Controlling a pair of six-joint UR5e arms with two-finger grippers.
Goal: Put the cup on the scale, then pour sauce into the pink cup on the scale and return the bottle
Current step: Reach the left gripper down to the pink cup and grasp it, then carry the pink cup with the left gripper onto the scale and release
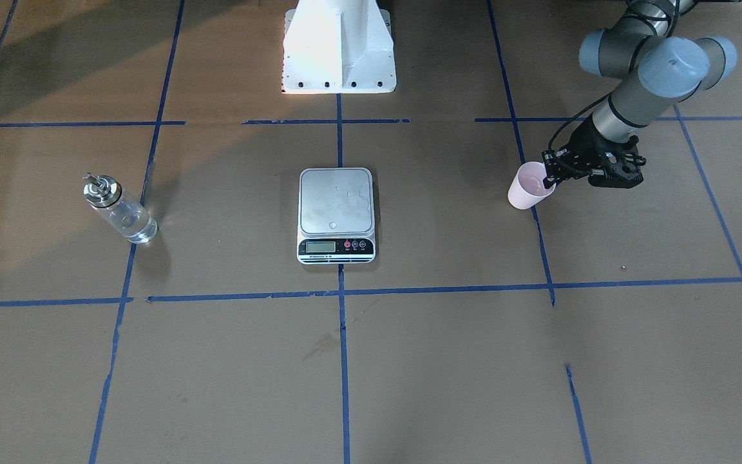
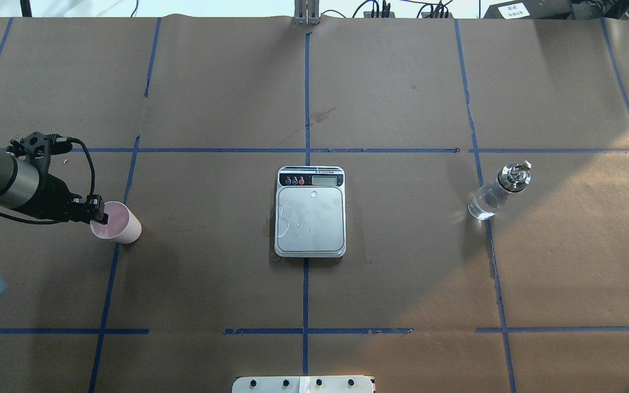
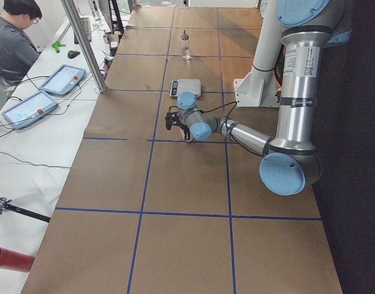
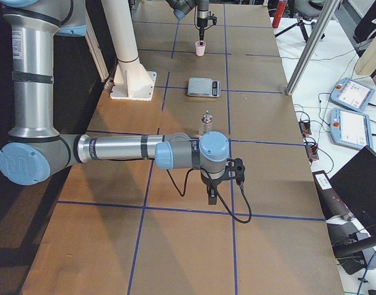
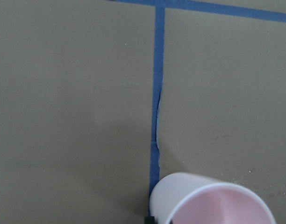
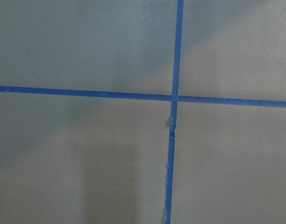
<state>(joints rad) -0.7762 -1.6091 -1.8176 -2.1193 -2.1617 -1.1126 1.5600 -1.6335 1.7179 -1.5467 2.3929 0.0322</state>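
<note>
The pale pink cup (image 1: 525,190) stands on the brown paper at the robot's left, far from the scale (image 1: 335,203); it also shows in the overhead view (image 2: 120,224) and the left wrist view (image 5: 213,200). My left gripper (image 1: 550,179) comes down at the cup's rim and looks shut on its wall, with one black fingertip (image 5: 150,219) outside it. The scale's steel platform (image 2: 310,218) holds only a few drops. The clear glass bottle (image 1: 120,212) with its silver cap stands upright at the robot's right. My right gripper (image 4: 211,198) hangs over bare paper, apart from the bottle (image 4: 206,123); I cannot tell whether it is open.
Blue tape lines (image 2: 306,150) divide the brown paper into squares. The robot's white base (image 1: 339,45) stands behind the scale. An operator (image 3: 13,43) sits at a side table with tablets (image 3: 62,79). The right wrist view shows only paper and a tape cross (image 6: 175,98).
</note>
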